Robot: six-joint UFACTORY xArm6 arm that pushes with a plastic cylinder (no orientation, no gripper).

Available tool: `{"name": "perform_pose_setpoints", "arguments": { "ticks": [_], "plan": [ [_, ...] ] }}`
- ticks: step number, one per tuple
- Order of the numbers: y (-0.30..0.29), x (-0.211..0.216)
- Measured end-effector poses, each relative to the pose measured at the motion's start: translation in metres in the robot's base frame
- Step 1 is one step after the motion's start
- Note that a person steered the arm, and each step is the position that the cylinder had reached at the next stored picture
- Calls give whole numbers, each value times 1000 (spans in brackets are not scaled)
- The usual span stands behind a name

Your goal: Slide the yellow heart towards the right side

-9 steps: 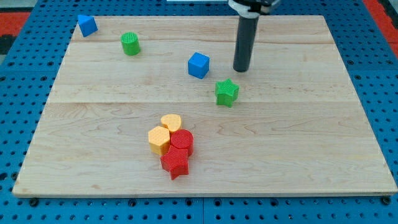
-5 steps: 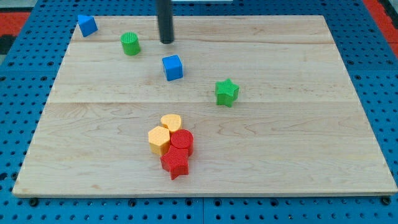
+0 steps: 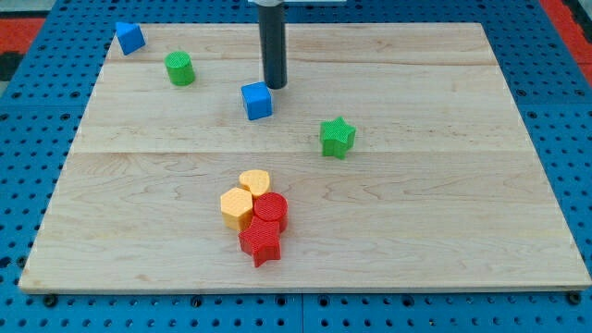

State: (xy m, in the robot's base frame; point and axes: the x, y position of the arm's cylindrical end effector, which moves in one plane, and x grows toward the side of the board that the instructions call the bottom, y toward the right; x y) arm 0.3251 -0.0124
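Rod: no claw on this arm, only a dark rod holding nothing; my tip (image 3: 274,86) sits just up and right of the blue cube (image 3: 257,100).
Yellow heart (image 3: 254,181): near the middle of the wooden board (image 3: 462,203), well below my tip, touching the yellow hexagon (image 3: 237,208) and the red cylinder (image 3: 271,211).
Red star (image 3: 262,244): at the view's bottom of that bunch.
Green star (image 3: 337,137): alone, right of the blue cube.
Green cylinder (image 3: 179,68): near the view's top left.
Second blue block (image 3: 129,37): top left corner.
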Motion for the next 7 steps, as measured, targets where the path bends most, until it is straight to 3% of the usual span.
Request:
{"name": "perform_pose_setpoints", "arguments": {
  "ticks": [1,3,5,6,7],
  "plan": [
    [42,23],
    [33,33],
    [-108,108],
    [-89,156],
    [-34,181]
  ]
}}
